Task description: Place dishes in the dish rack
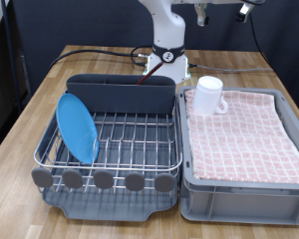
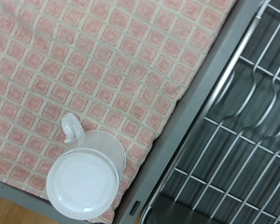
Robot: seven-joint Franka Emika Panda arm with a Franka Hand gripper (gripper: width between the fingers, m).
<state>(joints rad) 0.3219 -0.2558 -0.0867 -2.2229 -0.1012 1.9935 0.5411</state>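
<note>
The gripper (image 1: pixel 202 17) is spread wide open: both fingers show far apart at the exterior view's top edge, the hand cut off by the frame, and the wrist view shows no fingers at all. It holds nothing that you can see and touches nothing; it hangs high above the mug (image 1: pixel 209 95).

The mug stands upside down on the pink-checked cloth (image 1: pixel 251 131) inside the grey crate (image 1: pixel 239 197), in the corner towards the exterior view's top left, close to the crate wall that faces the dish rack (image 1: pixel 110 149). In the wrist view you look straight down onto the mug's closed base, handle pointing away from the near cloth edge, with the crate rim (image 2: pixel 182 117) running diagonally beside it and the rack wires (image 2: pixel 238 131) beyond.

The light-blue plate (image 1: pixel 77 126) already stands on edge in the rack, leaning at the exterior view's left side. The utensil holder (image 1: pixel 122 93) runs along the rack's far side. A brown handle, likely a spoon's, sticks up out of it in the exterior view.

The rest of the wire grid to the plate's right is open. Rack and crate sit just beside each other on the wooden table (image 1: pixel 50 85). The robot base (image 1: pixel 168 45) stands behind them.
</note>
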